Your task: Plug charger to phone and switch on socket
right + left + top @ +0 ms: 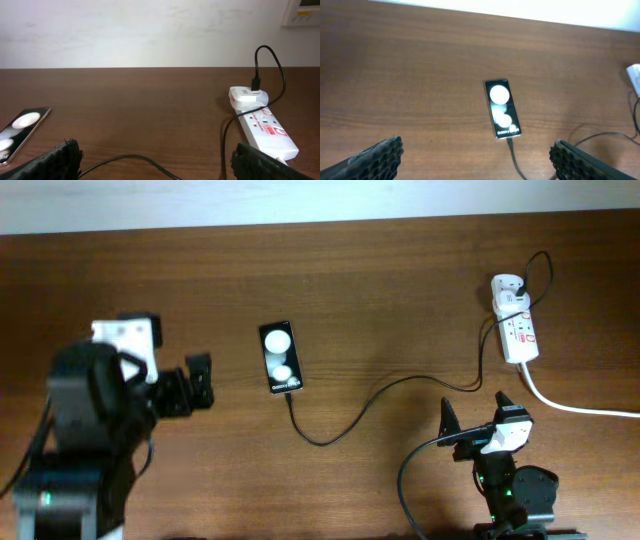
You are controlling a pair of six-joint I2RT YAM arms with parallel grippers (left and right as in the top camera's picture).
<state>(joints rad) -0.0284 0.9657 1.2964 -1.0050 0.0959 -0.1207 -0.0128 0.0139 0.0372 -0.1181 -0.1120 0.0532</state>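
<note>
The phone (280,357) lies face up on the wooden table, left of centre, two white spots on its face; it also shows in the left wrist view (502,108) and the right wrist view (20,131). The charger (345,417), a thin black cable, runs from the phone's near end, where its tip sits in the phone (509,142), to the white adapter on the socket (517,322). The socket also shows in the right wrist view (262,125). My left gripper (192,388) is open and empty, left of the phone. My right gripper (474,410) is open and empty, near the front edge.
A thick white cord (575,406) trails from the socket to the right edge. The table's far edge meets a white wall (150,30). My right arm's thicker black cable (415,480) loops at the front.
</note>
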